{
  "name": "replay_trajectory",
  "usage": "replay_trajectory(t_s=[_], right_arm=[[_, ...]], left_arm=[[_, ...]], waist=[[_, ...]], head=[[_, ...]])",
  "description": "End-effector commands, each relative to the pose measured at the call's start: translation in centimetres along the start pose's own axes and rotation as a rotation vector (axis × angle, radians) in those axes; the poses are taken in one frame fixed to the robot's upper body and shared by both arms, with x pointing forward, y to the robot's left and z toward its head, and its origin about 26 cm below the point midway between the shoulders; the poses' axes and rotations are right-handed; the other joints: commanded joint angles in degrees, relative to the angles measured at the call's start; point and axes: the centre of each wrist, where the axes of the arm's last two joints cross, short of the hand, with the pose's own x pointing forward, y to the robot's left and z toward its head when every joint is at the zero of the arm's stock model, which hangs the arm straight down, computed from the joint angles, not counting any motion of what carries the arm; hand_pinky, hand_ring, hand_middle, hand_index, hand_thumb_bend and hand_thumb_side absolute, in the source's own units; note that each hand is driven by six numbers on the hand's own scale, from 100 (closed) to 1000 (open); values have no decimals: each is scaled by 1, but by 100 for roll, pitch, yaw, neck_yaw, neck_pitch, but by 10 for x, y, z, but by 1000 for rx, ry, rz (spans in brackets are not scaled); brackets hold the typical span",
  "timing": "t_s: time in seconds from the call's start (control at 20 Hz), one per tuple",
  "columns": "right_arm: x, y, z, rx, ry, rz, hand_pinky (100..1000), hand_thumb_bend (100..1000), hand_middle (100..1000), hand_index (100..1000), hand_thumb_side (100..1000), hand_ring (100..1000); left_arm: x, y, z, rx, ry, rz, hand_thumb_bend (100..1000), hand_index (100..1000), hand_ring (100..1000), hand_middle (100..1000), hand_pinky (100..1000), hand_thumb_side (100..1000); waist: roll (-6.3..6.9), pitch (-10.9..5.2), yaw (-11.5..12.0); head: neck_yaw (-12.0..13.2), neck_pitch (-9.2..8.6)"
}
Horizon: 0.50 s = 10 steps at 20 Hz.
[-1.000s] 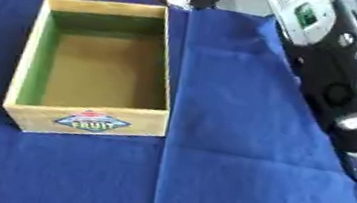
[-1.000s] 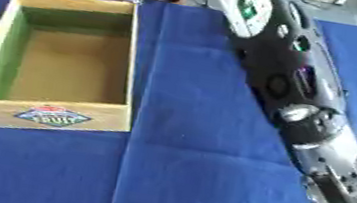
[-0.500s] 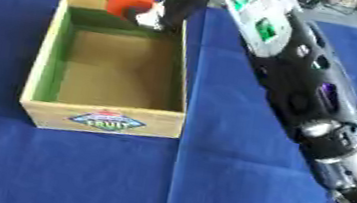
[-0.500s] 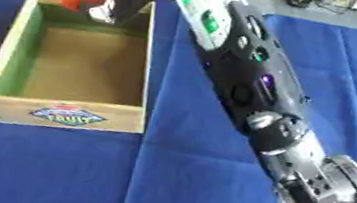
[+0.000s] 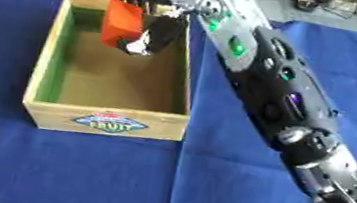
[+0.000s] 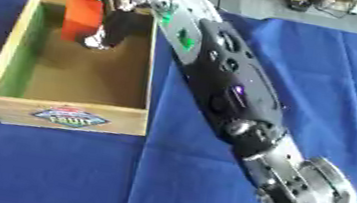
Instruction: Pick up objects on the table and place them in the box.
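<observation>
- Nearest the camera, the silver joint of the robot's right arm (image 6: 314,194) fills the lower right, and the black arm runs from there up and to the left across the blue cloth on the tabletop (image 5: 117,180).
- Green lights show on the forearm's casing.
- On the left of the tabletop sits a wooden box (image 5: 183,104), open at the top, with a "FRUIT" label (image 5: 109,122) on its near wall and green paint showing on the inside of its left wall.
- The box floor on the near side lies bare and brown.
- Over the far half of the box, the right robot hand (image 5: 158,34) hangs down inside the walls, dark fingers pointing to the left.
- That robot hand is closed on an orange block (image 5: 121,23), fingers curled along the block's right side.
- The orange block is upright, inside the box's outline near the far wall; whether it touches the floor cannot be told.
- A small white patch shows at the fingertips, just below the block.
- Beyond the cloth's far edge lies grey floor with blurred clutter.
</observation>
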Motion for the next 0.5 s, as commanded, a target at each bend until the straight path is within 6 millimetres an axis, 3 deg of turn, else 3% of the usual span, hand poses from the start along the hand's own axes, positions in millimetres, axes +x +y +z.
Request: replay_trajectory(t_s=[0.05, 0.4, 0.5], right_arm=[[2, -8, -5, 10, 6, 60, 587, 100, 305, 303, 195, 597], [4, 3, -15, 90, -31, 112, 632, 100, 429, 474, 279, 655], [6, 3, -16, 109, -52, 122, 658, 100, 514, 604, 352, 713]], left_arm=[[7, 1, -4, -19, -30, -5, 100, 746, 874, 813, 631, 1000], [7, 1, -4, -17, -28, -4, 100, 746, 874, 813, 631, 1000], [7, 1, -3, -17, -27, -5, 100, 745, 875, 813, 631, 1000]], waist=[[23, -108, 25], [3, -103, 32], [9, -105, 30]], head=[[-50, -50], [-103, -47], [-112, -45]])
